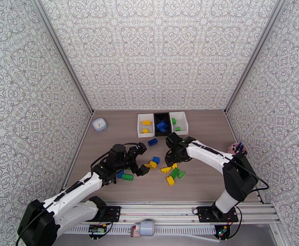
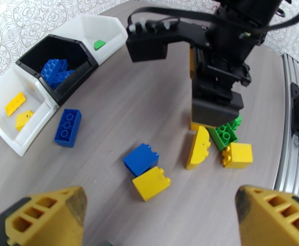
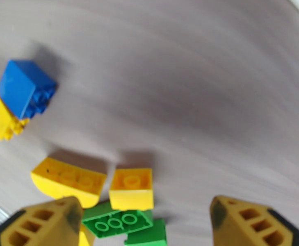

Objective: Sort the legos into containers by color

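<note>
Grey wood tabletop (image 3: pixel 198 78) lies blurred below; my right claw (image 3: pixel 144 210) gapes wide over a yellow studded plastic brick (image 3: pixel 131 188), probably my next pick: lower, then pinch.

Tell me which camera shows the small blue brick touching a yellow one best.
Left wrist: the blue brick sits sharp and central, touching the yellow brick. The right wrist view shows it blurred near the left edge; the top view shows it tiny and far off.
</note>
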`<action>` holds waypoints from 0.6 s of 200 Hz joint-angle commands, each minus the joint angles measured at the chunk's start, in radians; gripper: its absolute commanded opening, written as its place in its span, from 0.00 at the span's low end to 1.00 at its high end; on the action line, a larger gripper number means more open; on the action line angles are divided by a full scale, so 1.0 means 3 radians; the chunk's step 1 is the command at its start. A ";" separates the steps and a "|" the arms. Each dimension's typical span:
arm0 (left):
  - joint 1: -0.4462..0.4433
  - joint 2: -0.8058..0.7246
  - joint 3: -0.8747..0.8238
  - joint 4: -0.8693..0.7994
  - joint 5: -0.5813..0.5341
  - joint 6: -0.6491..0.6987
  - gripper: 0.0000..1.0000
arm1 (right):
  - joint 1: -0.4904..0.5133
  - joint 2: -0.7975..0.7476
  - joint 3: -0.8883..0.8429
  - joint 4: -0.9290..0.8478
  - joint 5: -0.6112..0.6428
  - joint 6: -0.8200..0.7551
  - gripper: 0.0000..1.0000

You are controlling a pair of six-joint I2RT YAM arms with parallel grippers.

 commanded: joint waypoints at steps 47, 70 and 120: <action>-0.0019 0.0044 0.0112 0.0077 0.0006 0.0098 1.00 | 0.0026 0.0340 0.0157 -0.0083 -0.0132 -0.0163 0.65; -0.0021 0.0058 0.0105 0.0089 0.0007 0.0103 1.00 | 0.0026 0.0388 0.0160 -0.0065 -0.0126 -0.0164 0.55; -0.0008 0.0089 0.0096 0.0115 0.0034 0.0103 1.00 | 0.0026 0.0373 0.0124 -0.0086 -0.0125 -0.0136 0.56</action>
